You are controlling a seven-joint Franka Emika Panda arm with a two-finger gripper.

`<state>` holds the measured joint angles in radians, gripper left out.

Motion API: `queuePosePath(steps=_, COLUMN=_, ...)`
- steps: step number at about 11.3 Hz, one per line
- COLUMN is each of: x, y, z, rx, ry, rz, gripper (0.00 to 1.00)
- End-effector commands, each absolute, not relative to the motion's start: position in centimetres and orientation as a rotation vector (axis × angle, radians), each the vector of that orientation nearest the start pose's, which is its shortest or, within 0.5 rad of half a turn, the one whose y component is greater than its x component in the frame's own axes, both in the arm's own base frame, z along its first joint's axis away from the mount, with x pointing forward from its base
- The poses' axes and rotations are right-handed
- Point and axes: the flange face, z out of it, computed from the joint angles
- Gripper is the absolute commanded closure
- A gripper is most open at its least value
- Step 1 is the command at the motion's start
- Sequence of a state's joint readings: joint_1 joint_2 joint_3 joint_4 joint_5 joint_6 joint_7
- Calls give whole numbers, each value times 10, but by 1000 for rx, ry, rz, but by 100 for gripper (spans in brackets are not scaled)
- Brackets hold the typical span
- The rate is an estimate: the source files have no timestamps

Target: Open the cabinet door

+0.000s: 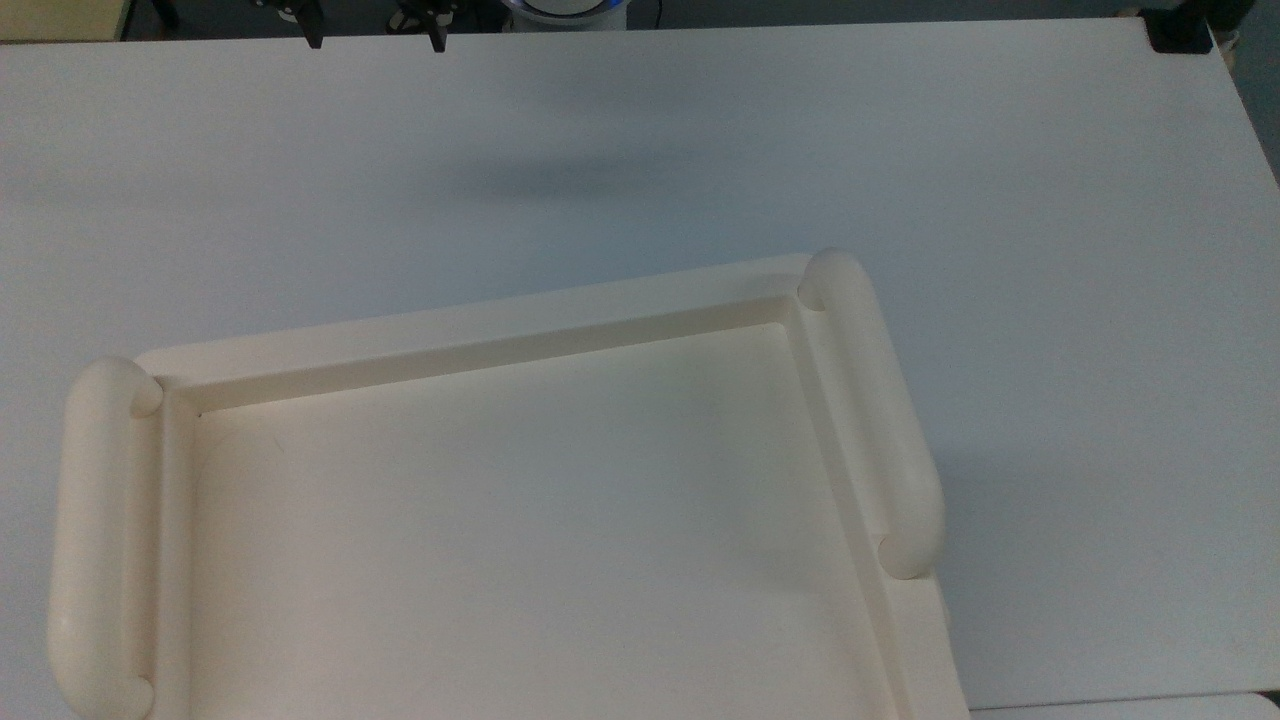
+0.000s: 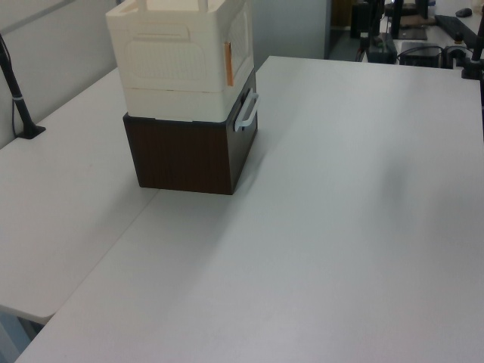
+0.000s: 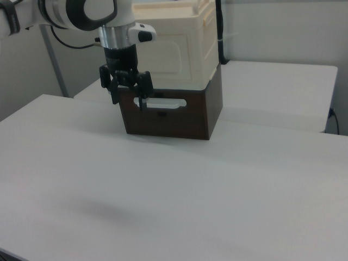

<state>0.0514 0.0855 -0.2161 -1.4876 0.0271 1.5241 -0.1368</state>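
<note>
The hand hangs over the surface. Its two fingers are spread wide and it holds nothing. I think it is open like this so it can slip around an edge or a grip.

The cabinet is a cream box on top of a brown box. The door is the flat cream panel on the front. In the right view it is at about 1 o'clock from the hand. It lies flat against the cabinet, so I think it is shut.

A white handle sits on the brown box, under the door. In the right view it is at 3 o'clock from the hand and looks just beside it.

From the top view the hand is at 12 o'clock from the tray on the cabinet's roof. Bare surface lies between them, so the hand is well apart from the cabinet.

In the left view the door faces 3 o'clock, out over the open surface. That gives the door room to swing, and the hand room to come at it.

The opening has not begun.
</note>
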Motion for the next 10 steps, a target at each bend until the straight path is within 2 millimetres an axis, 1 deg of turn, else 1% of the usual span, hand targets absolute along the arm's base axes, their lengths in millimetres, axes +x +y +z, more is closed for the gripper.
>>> queuePosePath(steps=1, x=557, y=-80, z=608, rx=-3132, ry=10, rz=137, gripper=0)
queuePosePath(steps=2, x=557, y=-82, z=607, rx=-3131, ry=19, rz=146, gripper=0)
queuePosePath(steps=4, x=553, y=-80, z=605, rx=-3123, ry=12, rz=200, gripper=0)
queuePosePath(steps=5, x=553, y=-77, z=605, rx=-3121, ry=7, rz=212, gripper=0)
queuePosePath(steps=7, x=551, y=-80, z=605, rx=-3118, ry=17, rz=229, gripper=0)
queuePosePath(steps=9, x=550, y=-77, z=604, rx=-3116, ry=12, rz=245, gripper=0)
queuePosePath(steps=10, x=550, y=-81, z=604, rx=-3114, ry=19, rz=245, gripper=0)
